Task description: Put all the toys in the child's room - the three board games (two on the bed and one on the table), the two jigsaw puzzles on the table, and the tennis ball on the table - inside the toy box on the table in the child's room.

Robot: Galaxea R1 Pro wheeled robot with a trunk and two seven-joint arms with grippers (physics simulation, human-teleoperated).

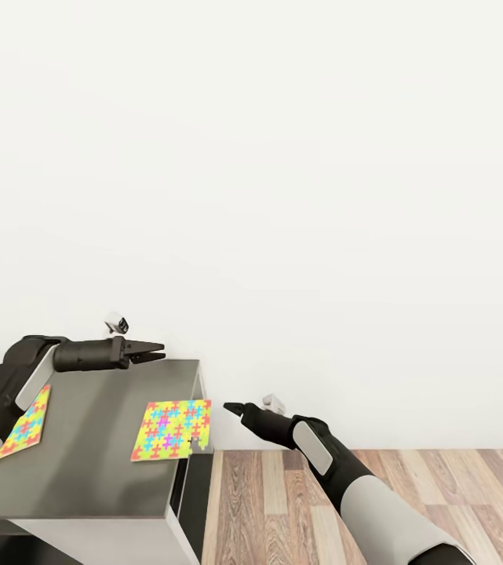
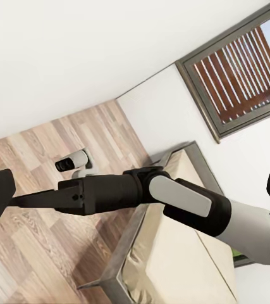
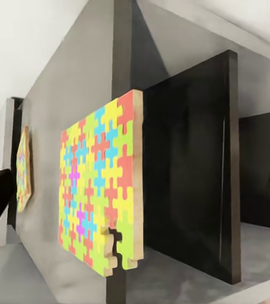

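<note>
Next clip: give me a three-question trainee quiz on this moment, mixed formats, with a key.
1. True or false: the near jigsaw puzzle overhangs the edge of the grey table.
2. How many puzzles lie on the table? A) one B) two C) three
3. Fill in: the right pincer hovers over the wood ____.

Key: 1 true; 2 B, counting the far puzzle beside the left arm; 3 floor. The left pincer hovers above the table's far edge.
</note>
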